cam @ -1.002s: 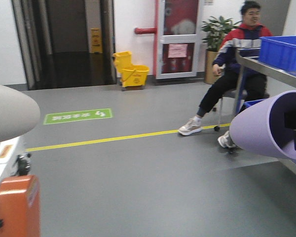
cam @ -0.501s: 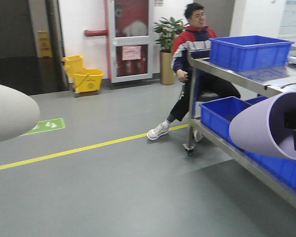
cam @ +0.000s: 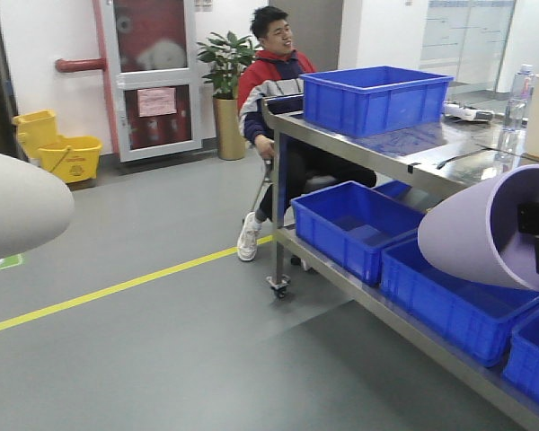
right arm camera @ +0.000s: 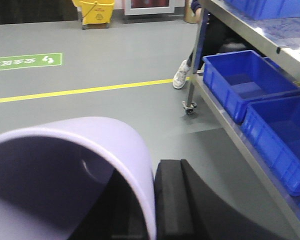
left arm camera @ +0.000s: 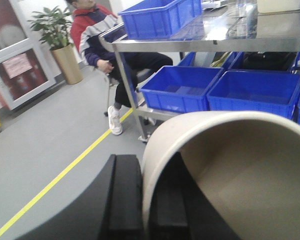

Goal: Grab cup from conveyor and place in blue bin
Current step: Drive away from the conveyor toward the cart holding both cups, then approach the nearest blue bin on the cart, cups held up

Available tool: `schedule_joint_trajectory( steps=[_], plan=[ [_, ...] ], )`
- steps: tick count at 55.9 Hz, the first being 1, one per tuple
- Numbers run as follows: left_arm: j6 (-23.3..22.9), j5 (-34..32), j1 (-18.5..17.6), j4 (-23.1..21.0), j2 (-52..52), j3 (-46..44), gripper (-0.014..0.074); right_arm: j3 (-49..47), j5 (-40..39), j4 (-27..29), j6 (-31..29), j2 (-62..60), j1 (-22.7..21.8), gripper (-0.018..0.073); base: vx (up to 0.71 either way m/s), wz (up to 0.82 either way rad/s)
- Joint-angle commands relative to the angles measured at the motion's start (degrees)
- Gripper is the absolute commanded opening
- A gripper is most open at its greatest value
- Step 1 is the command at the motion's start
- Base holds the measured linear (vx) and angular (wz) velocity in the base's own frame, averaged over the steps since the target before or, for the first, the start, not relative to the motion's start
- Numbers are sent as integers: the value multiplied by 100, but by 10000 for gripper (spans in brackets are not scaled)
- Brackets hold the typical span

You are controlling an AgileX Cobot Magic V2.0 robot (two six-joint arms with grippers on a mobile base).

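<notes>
**Robot carrying two cups.** Left gripper (left arm camera: pixel 144 200) fingers clamped on cream cup (left arm camera: pixel 240 175) wall; right gripper (right arm camera: pixel 152 205) fingers clamped on lilac cup (right arm camera: pixel 65 170) wall. Blue bin (cam: pixel 373 97) atop steel rack (cam: pixel 359 153), far right; shelf bins (cam: pixel 355 224) on the shelf below it. Man (cam: pixel 274 72) seated behind rack. Grey floor (cam: pixel 162 359), yellow line (cam: pixel 117 289); green floor sign (right arm camera: pixel 25 61), writing unreadable.

Cream cup (left arm camera: pixel 230 165): lying tilted, open mouth toward the camera, wall pinched by the black fingers of the left gripper (left arm camera: pixel 145 205).
Steel shelf cart (left arm camera: pixel 200 45): loaded with blue shelf bins (left arm camera: pixel 182 90) on both levels.
Seated person (left arm camera: pixel 102 37), potted plant (left arm camera: pixel 52 22) and yellow floor line (left arm camera: pixel 65 170): recorded beyond.
</notes>
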Motion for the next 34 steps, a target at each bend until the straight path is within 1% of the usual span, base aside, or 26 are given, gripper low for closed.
schedule_joint_trajectory(
  steps=[1, 34],
  plan=[
    [-47, -488, -34, -102, -54, -153, 0, -181, -519, -16, 4, -58, -11, -9, 34, -24],
    [-47, -488, -34, -102, -54, -153, 0, -181, -519, -16, 4, -58, -11, -9, 37, -16]
  ],
)
